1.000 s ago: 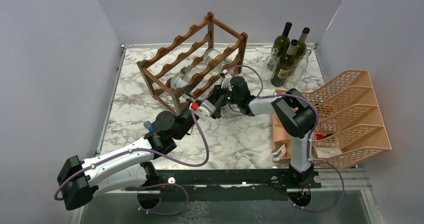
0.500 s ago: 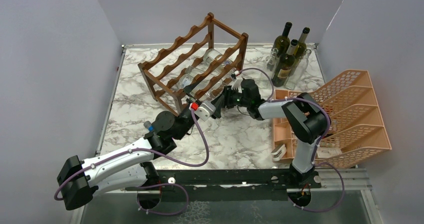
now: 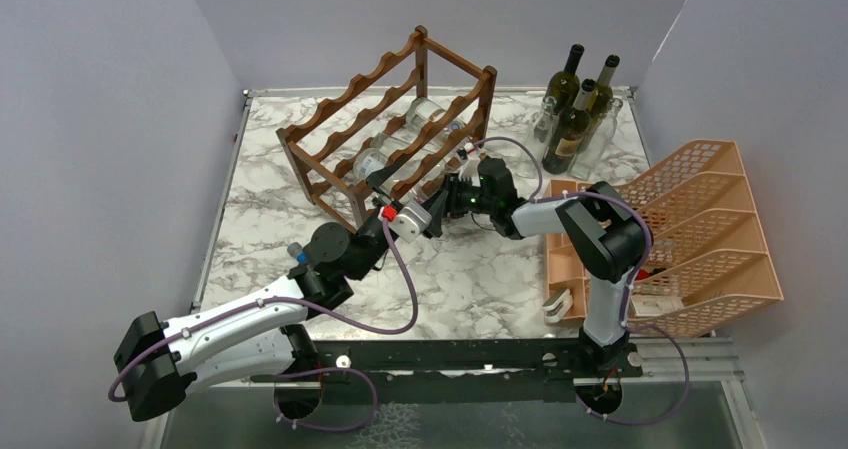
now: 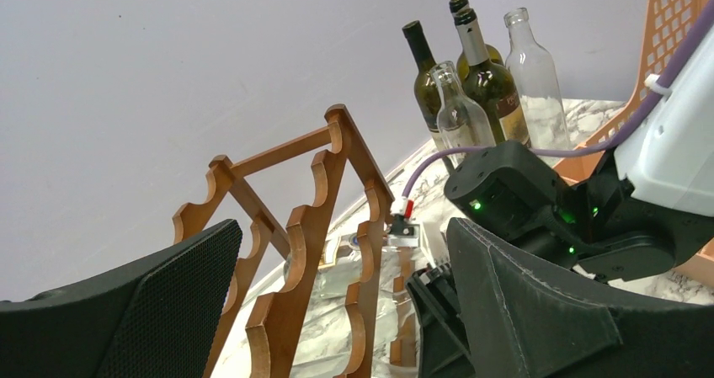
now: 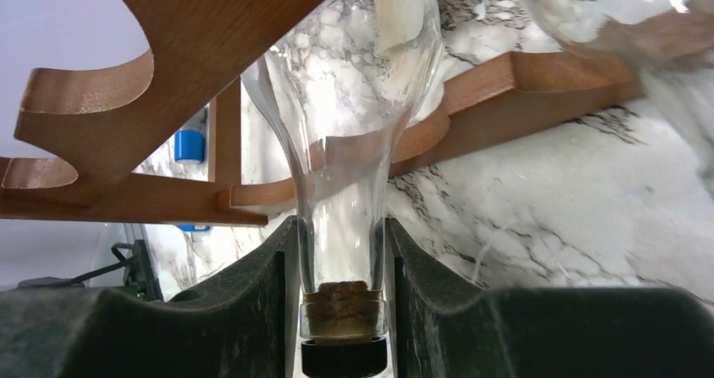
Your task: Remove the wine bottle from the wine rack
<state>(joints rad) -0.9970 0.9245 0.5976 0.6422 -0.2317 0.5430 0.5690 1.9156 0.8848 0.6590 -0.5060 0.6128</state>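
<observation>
Edging a little to the left since half a second ago, the right arm's wrist sits close against the front of the wine rack, while the left arm has not shifted. The right gripper is clamped on the neck of a clear wine bottle, one dark finger pressed to each side just above the corked, black-capped mouth. The bottle lies on its side in the rack, its body behind the wavy front rails and beneath the upper one, with the neck poking out toward the gripper; it has not come off the rack.

The left gripper hovers at the rack's near front corner, beside the right gripper, with its fingers spread wide and nothing between them. Seen from the left wrist, the rack's scalloped rails fill the gap between those fingers, and the right arm's black wrist housing glows with small green lights just beyond.

Another clear bottle lies further back in the rack. A cluster of standing bottles, dark green and clear, occupies the far right corner of the marble table. An orange tray organiser stands along the right edge.
</observation>
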